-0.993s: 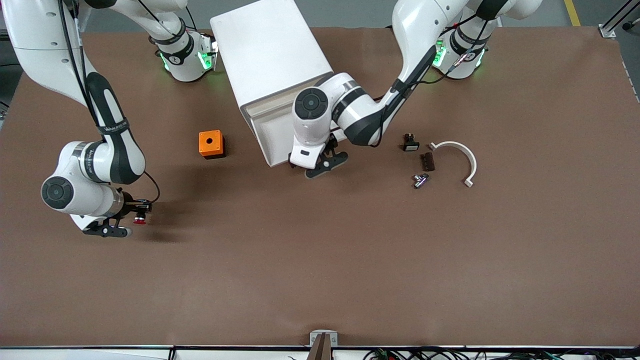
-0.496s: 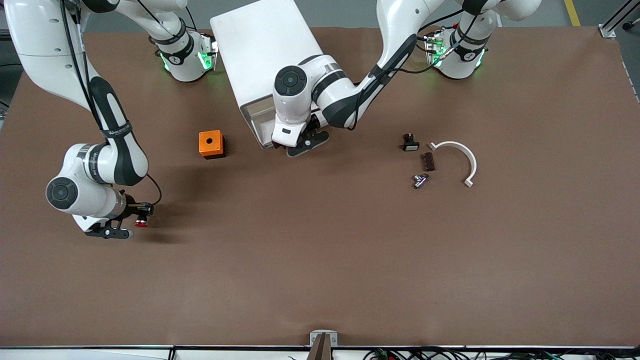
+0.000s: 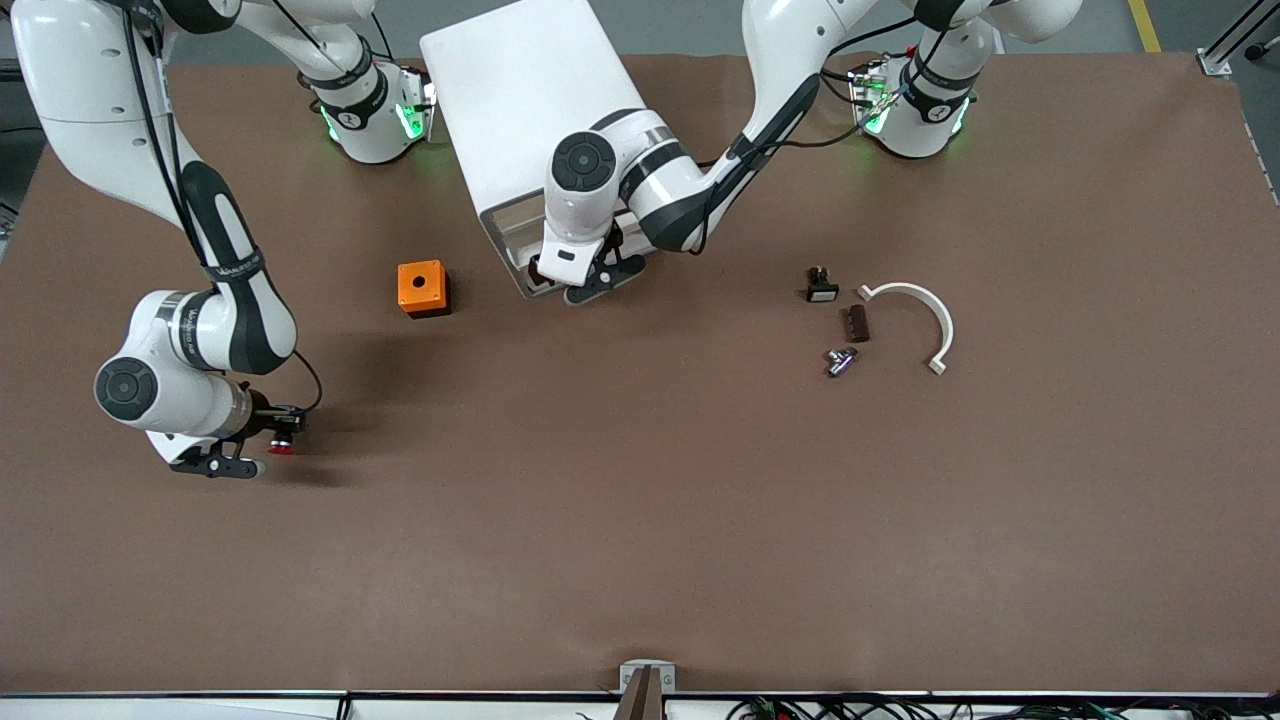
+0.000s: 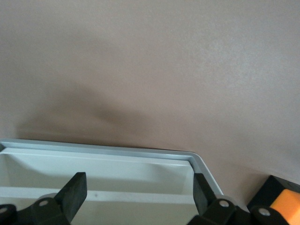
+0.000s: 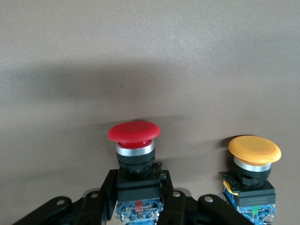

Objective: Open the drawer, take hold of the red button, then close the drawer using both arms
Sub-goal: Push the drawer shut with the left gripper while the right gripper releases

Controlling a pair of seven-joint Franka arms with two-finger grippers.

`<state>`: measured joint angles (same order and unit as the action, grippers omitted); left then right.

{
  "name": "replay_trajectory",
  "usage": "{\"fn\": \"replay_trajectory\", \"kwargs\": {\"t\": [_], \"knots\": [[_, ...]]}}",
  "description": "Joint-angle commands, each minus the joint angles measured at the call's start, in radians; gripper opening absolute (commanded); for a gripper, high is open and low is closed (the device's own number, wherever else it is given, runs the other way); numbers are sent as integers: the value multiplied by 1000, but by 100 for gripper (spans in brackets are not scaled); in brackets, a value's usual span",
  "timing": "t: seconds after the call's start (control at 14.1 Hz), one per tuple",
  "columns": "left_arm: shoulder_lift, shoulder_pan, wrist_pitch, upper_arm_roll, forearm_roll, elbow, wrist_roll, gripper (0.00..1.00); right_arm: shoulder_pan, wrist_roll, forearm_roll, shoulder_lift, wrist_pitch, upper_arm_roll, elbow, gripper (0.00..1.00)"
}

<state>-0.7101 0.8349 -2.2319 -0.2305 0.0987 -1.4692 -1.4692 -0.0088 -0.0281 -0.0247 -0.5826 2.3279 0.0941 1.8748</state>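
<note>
The white cabinet [image 3: 530,100] stands between the arm bases. Its top drawer [image 3: 512,238] sticks out only a little, and its pale inside and rim [image 4: 103,151] show in the left wrist view. My left gripper [image 3: 590,280] is at the drawer's front, open and holding nothing [image 4: 139,185]. My right gripper [image 3: 262,432] is low over the table toward the right arm's end, shut on the dark body of the red-capped button [image 3: 281,446]. In the right wrist view the button [image 5: 134,133] stands out of the gripper [image 5: 137,193].
A yellow-orange-capped twin button [image 5: 254,151] lies beside the held one. An orange cube with a hole [image 3: 423,288] sits beside the cabinet. A small black part [image 3: 821,286], a brown block [image 3: 855,323], a metal piece [image 3: 841,360] and a white curved bracket [image 3: 925,312] lie toward the left arm's end.
My left arm has moved toward the cabinet and the drawer has slid most of the way in. My right gripper has barely moved and still holds the red button.
</note>
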Motion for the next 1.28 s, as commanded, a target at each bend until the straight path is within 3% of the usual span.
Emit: {"fn": "replay_trajectory", "kwargs": {"t": [0.0, 0.07, 0.14, 0.21, 0.43, 0.64, 1.21], "knots": [[-2, 16, -23, -1, 39, -5, -6, 100, -13, -10, -17, 6, -2, -10, 3, 46], [-2, 26, -23, -3, 41, -5, -14, 100, -14, -10, -15, 6, -1, -10, 1, 60], [-2, 30, -23, -1, 41, -5, -23, 100, -14, -10, -15, 6, -1, -10, 0, 85], [-2, 32, -23, -1, 39, -5, -23, 100, -17, -10, -15, 7, -1, -10, 0, 100], [1, 9, -21, 5, 30, -5, 10, 100, -22, -6, -12, 32, -8, -13, -2, 100], [30, -100, 9, 7, 27, -2, 157, 100, -19, -10, -6, 79, -30, -14, -2, 100], [129, -433, 176, 13, -29, 6, 682, 100, 47, -15, 0, 314, -304, -20, -32, 100]]}}
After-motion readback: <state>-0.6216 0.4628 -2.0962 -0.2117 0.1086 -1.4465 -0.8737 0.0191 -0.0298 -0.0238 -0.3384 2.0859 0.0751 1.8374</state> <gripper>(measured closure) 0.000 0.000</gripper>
